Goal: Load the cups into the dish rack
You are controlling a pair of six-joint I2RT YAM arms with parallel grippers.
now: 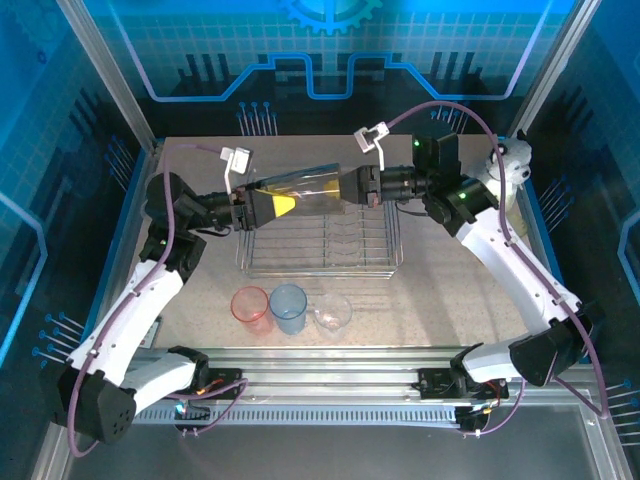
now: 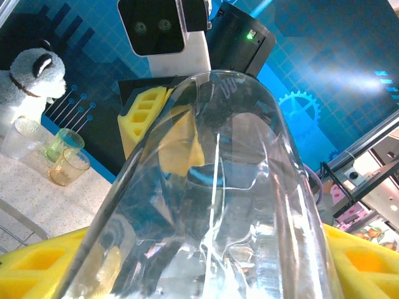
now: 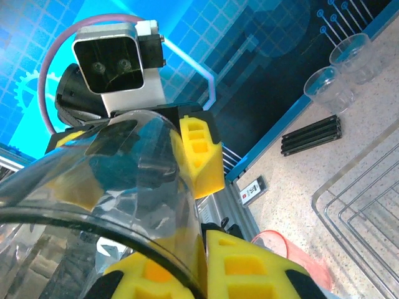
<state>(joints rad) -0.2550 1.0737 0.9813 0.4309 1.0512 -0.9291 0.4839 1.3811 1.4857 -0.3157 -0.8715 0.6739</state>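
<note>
Blue-lit panels close in a speckled beige table (image 1: 450, 290). At its far left, seen from the right wrist, two clear tumblers (image 3: 327, 87) stand upright by the wall, just beside each other.

The left gripper (image 1: 280, 204) reaches in toward the middle. Its yellow pads (image 2: 37, 268) stand on either side of a clear cup (image 1: 312, 186) — whether they press its wall or only flank it I cannot tell. The clear cup lies on its side in the air, over the far part of the dish rack (image 1: 320, 255) and apart from its wires. Its other end is in the right gripper (image 1: 348, 188), whose fingers are clamped tight on the cup's wall; one finger appears to be inside the mouth and one outside.

The dish rack sits flat on the middle of the table, below both grippers. In front of it, near the table's front edge, there is a short row: a pink-red cup (image 1: 250, 305) and a pale blue cup (image 1: 288, 307), both upright and just beside each other, then a clear cup (image 1: 332, 312), also upright.

At the far right corner sits a grey-white plush animal (image 1: 515, 160). The left wrist view shows three upright cups close by it — a frosted tumbler (image 2: 22, 138), a green cup (image 2: 62, 144) and an amber cup (image 2: 70, 167).
</note>
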